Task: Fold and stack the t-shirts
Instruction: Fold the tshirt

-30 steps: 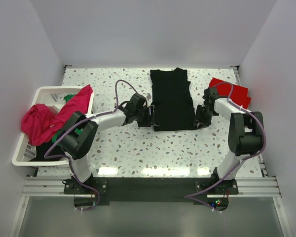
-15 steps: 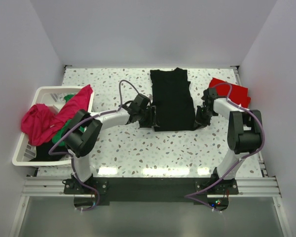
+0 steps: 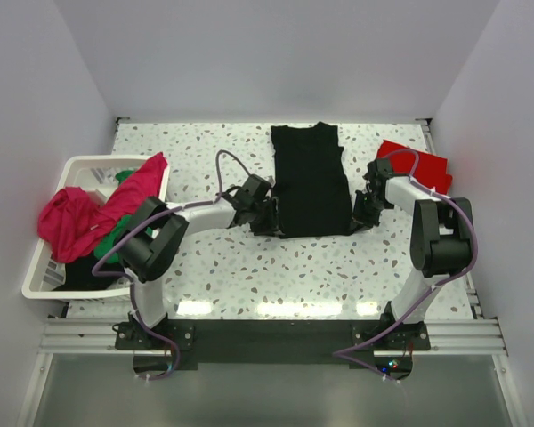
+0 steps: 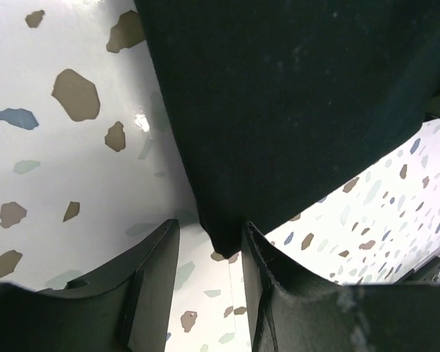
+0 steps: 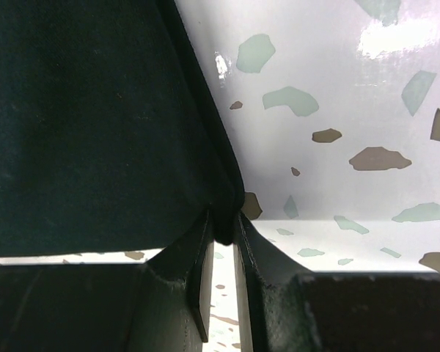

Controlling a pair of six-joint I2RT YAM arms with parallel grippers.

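**A:** Speckled counter (image 3: 249,267), white walls all round, and the black t-shirt (image 3: 310,182) lies flat in the middle, looking already narrowed into a long strip.

**B:** The action's at its near hem. The right jaws pinch the near right corner, pressed almost together on the cloth. The left jaws straddle the near left corner, spread, with fabric between them but not gripped.

**A:** So what makes this fold go well?

**B:** I'd want the left jaws biting every layer before any lift. Then both corners rise level and travel away together, so the hem lands square.

**A:** And around it?

**B:** The red t-shirt (image 3: 423,165) sits far right. The magenta-pink t-shirt (image 3: 71,218) and green t-shirt (image 3: 116,236) spill from the laundry basket (image 3: 80,163) at the left.
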